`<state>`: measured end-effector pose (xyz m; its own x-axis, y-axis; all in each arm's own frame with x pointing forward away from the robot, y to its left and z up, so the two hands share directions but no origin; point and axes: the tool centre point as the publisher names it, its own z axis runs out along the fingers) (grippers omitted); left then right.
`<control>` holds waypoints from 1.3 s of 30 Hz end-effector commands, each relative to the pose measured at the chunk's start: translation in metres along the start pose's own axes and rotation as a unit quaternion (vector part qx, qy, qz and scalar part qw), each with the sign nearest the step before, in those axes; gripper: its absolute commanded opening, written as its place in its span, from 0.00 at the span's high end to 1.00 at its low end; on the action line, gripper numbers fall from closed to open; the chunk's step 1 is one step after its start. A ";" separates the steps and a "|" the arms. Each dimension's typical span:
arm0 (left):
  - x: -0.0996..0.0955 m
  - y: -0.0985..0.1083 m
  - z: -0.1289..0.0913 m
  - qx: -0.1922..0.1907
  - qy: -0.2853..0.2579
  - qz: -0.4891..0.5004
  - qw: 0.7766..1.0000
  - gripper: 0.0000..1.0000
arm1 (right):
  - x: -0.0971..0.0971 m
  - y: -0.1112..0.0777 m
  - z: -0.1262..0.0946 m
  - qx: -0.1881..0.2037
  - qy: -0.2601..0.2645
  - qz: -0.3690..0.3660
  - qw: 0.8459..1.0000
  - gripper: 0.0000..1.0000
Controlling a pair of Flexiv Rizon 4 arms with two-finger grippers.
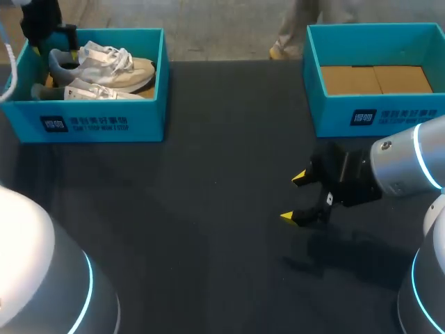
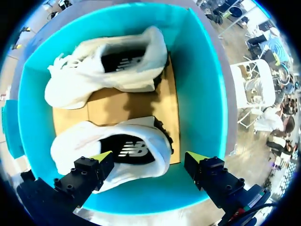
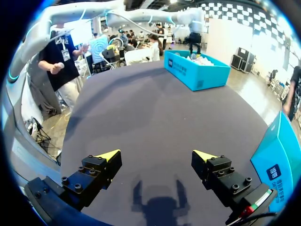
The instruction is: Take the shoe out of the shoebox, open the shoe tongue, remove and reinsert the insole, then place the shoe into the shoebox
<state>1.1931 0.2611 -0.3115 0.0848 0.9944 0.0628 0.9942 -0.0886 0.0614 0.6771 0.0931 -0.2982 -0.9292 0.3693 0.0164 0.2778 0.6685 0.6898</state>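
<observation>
The left blue shoebox (image 1: 97, 122) holds two white shoes lying on its cardboard floor. One shoe (image 1: 115, 66) lies toward the far wall, the other (image 1: 97, 92) by the near wall. In the left wrist view my left gripper (image 2: 149, 157) hangs open over the heel of the nearer shoe (image 2: 117, 150), its fingertips (image 2: 101, 156) clear of it. The other shoe (image 2: 108, 70) lies ahead of the gripper. My right gripper (image 1: 299, 198) is open and empty above the dark table, in front of the second box; the right wrist view shows nothing between its fingertips (image 3: 110, 154).
A second blue box (image 1: 375, 115) stands at the back right, with only a cardboard floor inside. Its side (image 3: 277, 160) shows close beside my right gripper. The dark tabletop (image 1: 208, 209) spreads between the two boxes.
</observation>
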 end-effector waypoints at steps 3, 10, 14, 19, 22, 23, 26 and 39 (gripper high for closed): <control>-0.003 -0.036 -0.043 -0.023 -0.005 -0.010 1.000 0.00 | 0.001 0.000 0.000 0.001 -0.001 0.000 1.000 0.00; 0.007 -0.053 -0.088 -0.029 -0.021 -0.025 0.999 0.00 | 0.001 0.000 0.000 0.001 -0.001 0.000 1.000 0.00; 0.015 -0.062 -0.109 -0.034 -0.019 -0.026 0.999 0.00 | 0.001 0.000 0.000 0.001 -0.001 0.000 1.000 0.00; 0.018 -0.064 -0.116 -0.035 -0.012 -0.020 0.999 0.00 | 0.001 0.000 0.000 0.001 -0.001 0.000 1.000 0.00; 0.018 -0.064 -0.116 -0.035 -0.012 -0.020 0.999 0.00 | 0.001 0.000 0.000 0.001 -0.001 0.000 1.000 0.00; 0.018 -0.064 -0.116 -0.035 -0.012 -0.020 0.999 0.00 | 0.001 0.000 0.000 0.001 -0.001 0.000 1.000 0.00; 0.018 -0.064 -0.116 -0.035 -0.012 -0.020 0.999 0.00 | 0.001 0.000 0.000 0.001 -0.001 0.000 1.000 0.00; 0.018 -0.081 -0.115 -0.028 -0.024 -0.004 0.999 0.00 | 0.001 0.000 0.000 0.001 -0.001 0.000 1.000 0.00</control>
<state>1.1167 0.2754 -0.2017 0.0709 0.9973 0.0211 0.9914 -0.0728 0.1089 0.6770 0.0931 -0.2982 -0.9291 0.3694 0.0164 0.2779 0.6685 0.6898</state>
